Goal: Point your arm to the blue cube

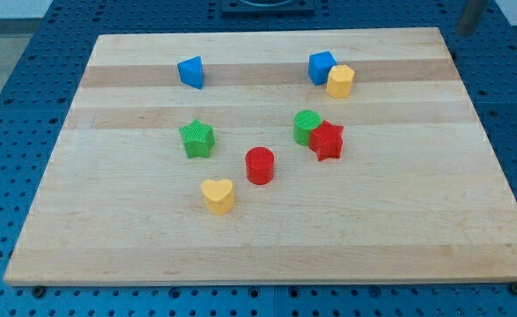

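Camera view: tip (466,33) off-board, blue cube (321,67) apart.

My tip (463,33) sits far off — view's top-right corner.

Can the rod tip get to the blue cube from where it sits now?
Probably yes. My tip is off the board's top right corner, and the blue cube has bare board on its upper right. The yellow block touches only its lower right side, so a path along the top edge looks free.
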